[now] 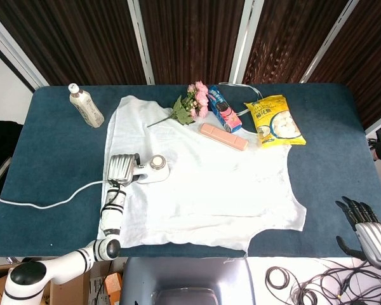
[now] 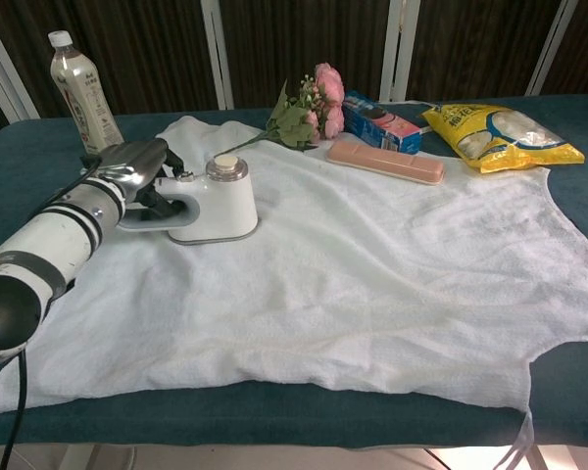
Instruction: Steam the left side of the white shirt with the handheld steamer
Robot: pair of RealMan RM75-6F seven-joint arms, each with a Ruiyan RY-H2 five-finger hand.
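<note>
Presently, left hand [image 2: 127, 164]: fingers wrapped around the handle of one handheld steamer [image 2: 208, 202], base flat on one white shirt [image 2: 372, 274], near the shirt's left edge toward the surface's left side. Steamer long axis runs left–right; handle toward the left edge, round-capped body toward the middle. Right hand [image 1: 367, 229]: off the surface's near right corner, fingers spread, holding nothing. Far edge: one bottle [image 2: 82, 96], one flower bunch [image 2: 304, 116], one blue box [image 2: 382, 121], one pink case [image 2: 384, 162], one yellow bag [image 2: 500, 135].

Lab: padded table [image 1: 51, 165], loose cables [image 1: 305, 279]
</note>
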